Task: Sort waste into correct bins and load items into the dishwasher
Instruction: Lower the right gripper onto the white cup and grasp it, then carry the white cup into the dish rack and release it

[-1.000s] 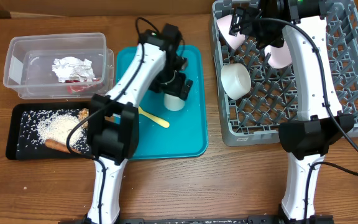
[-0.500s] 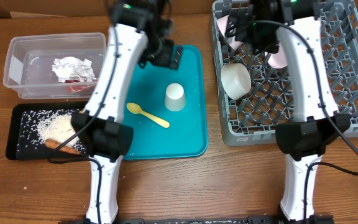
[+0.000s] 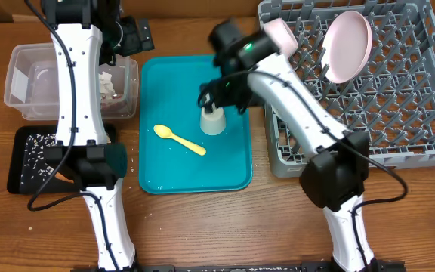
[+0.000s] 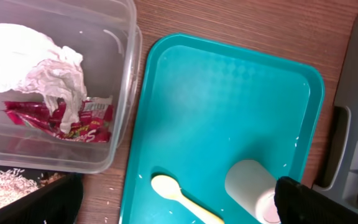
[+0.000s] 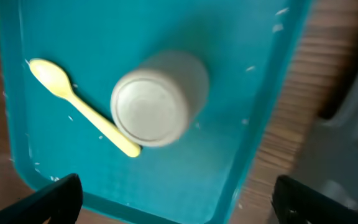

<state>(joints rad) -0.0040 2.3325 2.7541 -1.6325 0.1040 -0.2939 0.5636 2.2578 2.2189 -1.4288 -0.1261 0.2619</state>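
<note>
A small white cup [image 3: 212, 122] stands upside down on the teal tray [image 3: 232, 170], with the pale yellow spoon [image 3: 180, 140] lying beside it. My right gripper [image 3: 221, 94] hovers just above the cup [image 5: 157, 99], open and empty [image 5: 185, 208]; the spoon [image 5: 79, 106] lies left of the cup. My left gripper [image 3: 131, 34] is high over the clear tub's [image 3: 21, 83] right end, open and empty [image 4: 179, 211]. Crumpled white paper [image 4: 36, 62] and a red-and-white wrapper [image 4: 61, 121] lie in the tub. The pale plate [image 3: 346, 45] stands upright in the grey dish rack [image 3: 414, 113].
The black tray [image 3: 21, 177] with scattered rice [image 3: 32, 147] lies at the front left, partly hidden by my left arm. A pale bowl [image 3: 278, 32] shows at the rack's back left corner. My right arm crosses the rack's left edge.
My left gripper has moved up and left over the clear tub. My right arm has swung from the dish rack across to above the cup.
</note>
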